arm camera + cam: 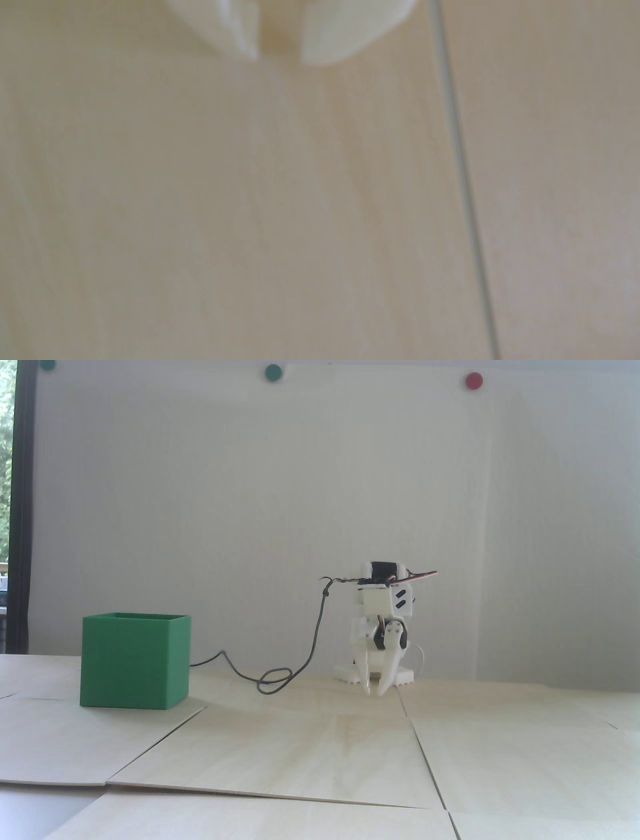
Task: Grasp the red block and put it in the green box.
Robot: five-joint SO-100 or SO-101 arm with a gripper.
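Wrist view shows my tool with a small gap between its white tips and nothing in it, over pale wood-grain surface crossed by a panel seam. I cannot find the red block in either view. The green box, matte and thin-walled, sits well apart at the fixed view's left. I'd lift and scan before committing to any descent.

white wall | pale wood panels | window far left
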